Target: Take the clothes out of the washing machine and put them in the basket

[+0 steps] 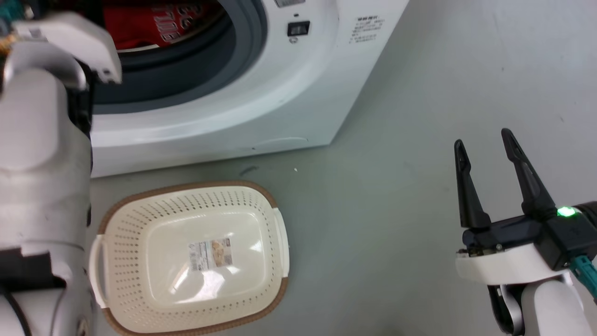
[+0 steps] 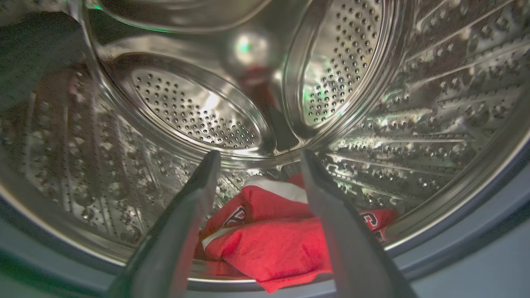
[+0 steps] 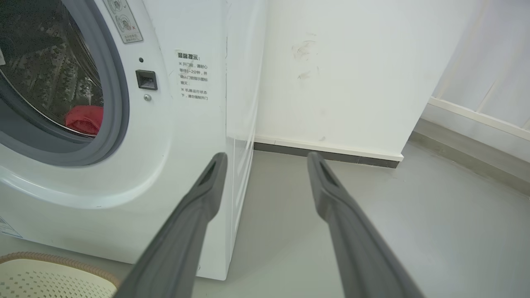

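Washing machine [image 1: 261, 93]: opening faces robot.
Left gripper [image 2: 260, 155]: fingers wide, empty, pointing into drum [image 2: 434, 103].
Clothes [image 2: 273, 244]: drum bottom, long axis across opening.
Basket [image 1: 186, 189]: floor [image 1: 396, 186], mouth up.
Right gripper [image 1: 482, 137]: wide, empty.

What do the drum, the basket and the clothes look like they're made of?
Drum: shiny steel, given mirror reflections and punched holes. Basket: glossy cream plastic with moulded perforations; its brown rim looks woven, maybe plastic too. Clothes: soft red fabric, loosely folded.
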You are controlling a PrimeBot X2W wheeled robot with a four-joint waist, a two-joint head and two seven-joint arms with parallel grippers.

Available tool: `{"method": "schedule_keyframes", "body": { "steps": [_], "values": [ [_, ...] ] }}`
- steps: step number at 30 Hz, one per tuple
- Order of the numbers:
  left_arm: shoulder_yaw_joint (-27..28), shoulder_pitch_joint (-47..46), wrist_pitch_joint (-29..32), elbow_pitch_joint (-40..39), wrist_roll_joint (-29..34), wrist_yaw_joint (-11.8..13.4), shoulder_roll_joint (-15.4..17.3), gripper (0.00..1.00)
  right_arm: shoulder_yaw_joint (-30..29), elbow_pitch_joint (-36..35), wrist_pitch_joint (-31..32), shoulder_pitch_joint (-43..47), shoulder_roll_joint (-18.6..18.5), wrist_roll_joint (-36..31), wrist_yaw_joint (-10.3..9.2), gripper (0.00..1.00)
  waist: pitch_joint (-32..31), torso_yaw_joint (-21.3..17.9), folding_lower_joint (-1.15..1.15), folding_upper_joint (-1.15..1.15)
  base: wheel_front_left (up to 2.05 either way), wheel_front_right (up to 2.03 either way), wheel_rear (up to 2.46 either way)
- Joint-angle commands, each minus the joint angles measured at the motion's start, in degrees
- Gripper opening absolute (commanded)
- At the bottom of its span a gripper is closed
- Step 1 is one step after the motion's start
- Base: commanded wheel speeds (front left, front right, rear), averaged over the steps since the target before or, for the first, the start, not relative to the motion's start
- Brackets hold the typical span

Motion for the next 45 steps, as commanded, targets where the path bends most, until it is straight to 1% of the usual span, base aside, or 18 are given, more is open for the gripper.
{"method": "schedule_keyframes", "body": {
  "steps": [1, 5, 12, 19, 25, 28, 34, 36, 39, 40, 41, 45],
  "values": [
    [-0.2, -2.0, 1.3, 1.8, 0.2, -0.1, 0.3, 1.0, 0.0, -0.3, -0.1, -1.2, 0.1, 0.6, -0.05, 1.0, 3.3, -1.9, -0.01, 0.0, 0.0, 0.0, 0.0],
    [-1.2, -9.0, 7.3, 7.6, 0.6, -1.3, 2.4, 1.0, -0.1, -0.8, -0.1, -2.9, 0.1, 1.3, -0.05, 1.0, 6.3, -2.9, -0.01, 0.0, 0.0, 0.0, 0.0],
    [-2.9, -17.5, 17.1, 14.5, -0.1, -3.0, 4.5, 1.0, 0.4, -1.4, -0.1, -5.2, 0.1, 2.3, -0.05, 1.0, 11.0, -3.9, -0.01, 0.0, 0.0, 0.0, 0.0],
    [-4.3, -25.0, 26.3, 18.7, -1.4, -3.8, 5.5, 1.0, 1.9, -2.3, -0.1, -7.0, 0.1, 3.0, -0.06, 1.0, 15.1, -4.8, -0.01, 0.0, 0.0, 0.0, 0.0],
    [-5.3, -29.2, 33.2, 21.7, -2.4, -3.9, 5.8, 1.0, 2.5, -2.8, -0.1, -7.6, 0.1, 3.5, -0.06, 1.0, 17.4, -4.9, -0.01, 0.0, 0.0, 0.0, 0.0],
    [-5.5, -30.1, 34.7, 22.5, -2.7, -3.9, 6.0, 1.0, 2.6, -2.9, -0.1, -8.1, 0.1, 3.9, -0.06, 1.0, 18.2, -5.0, -0.01, 0.0, 0.0, 0.0, 0.0],
    [-6.1, -30.5, 35.3, 23.5, -2.8, -3.2, 6.2, 1.0, 2.8, -3.0, -0.1, -8.4, 0.1, 4.2, -0.06, 1.0, 19.1, -5.2, -0.01, 0.0, 0.0, 0.0, 0.0],
    [-6.3, -30.3, 35.7, 23.9, -2.9, -3.3, 6.2, 1.0, 2.7, -2.9, -0.1, -8.5, 0.1, 4.3, -0.05, 1.0, 19.2, -5.3, -0.01, 0.0, 0.0, 0.0, 0.0],
    [-6.9, -30.7, 34.4, 23.7, -2.7, -3.0, 6.5, 1.0, 2.8, -2.7, -0.1, -8.7, 0.1, 4.4, -0.06, 1.0, 19.3, -5.5, -0.01, 0.0, 0.0, 0.0, 0.0],
    [-6.9, -30.8, 34.4, 23.9, -3.0, -3.1, 6.4, 0.77, 2.6, -2.7, -0.1, -8.6, 0.1, 4.4, -0.06, 1.0, 19.3, -5.6, -0.01, 0.0, 0.0, 0.0, 0.0],
    [-6.9, -30.8, 34.5, 24.0, -3.3, -3.1, 6.4, 0.0, 2.6, -2.6, -0.1, -8.6, 0.1, 4.5, -0.06, 1.0, 19.4, -5.6, -0.01, 0.0, 0.0, 0.0, 0.0],
    [-7.2, -31.1, 33.5, 24.1, -3.8, -3.4, 6.4, 0.0, 2.6, -2.7, -0.1, -8.7, 0.1, 4.2, -0.05, 1.0, 19.5, -5.7, -0.01, 0.0, 0.0, 0.0, 0.0]
  ]
}}
